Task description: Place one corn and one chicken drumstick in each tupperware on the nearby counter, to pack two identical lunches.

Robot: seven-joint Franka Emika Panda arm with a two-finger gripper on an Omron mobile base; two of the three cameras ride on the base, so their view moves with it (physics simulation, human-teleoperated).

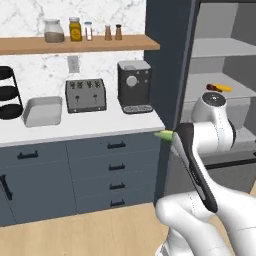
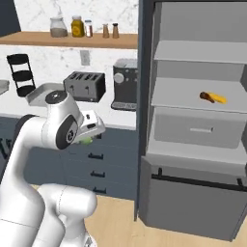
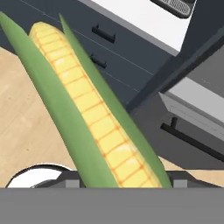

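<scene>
My gripper (image 2: 90,131) is shut on a corn (image 3: 89,111), a yellow cob in a green husk that runs up from between the fingers in the hand view. Its green tip (image 1: 164,135) pokes out past my arm, level with the counter's (image 1: 100,124) right end. A light-grey tupperware (image 1: 42,111) sits on the counter left of the toaster, partly behind my arm in the right base view (image 2: 39,91). On a shelf of the open cabinet lie a brown chicken drumstick (image 2: 206,96) and a yellow-orange corn (image 2: 219,99) side by side.
A toaster (image 1: 86,95) and a coffee machine (image 1: 134,86) stand on the counter, a black tiered rack (image 1: 9,92) at its left. Jars line a wooden shelf (image 1: 75,44). The tall cabinet has a grey drawer (image 2: 193,128). Dark drawers (image 1: 116,165) are below the counter.
</scene>
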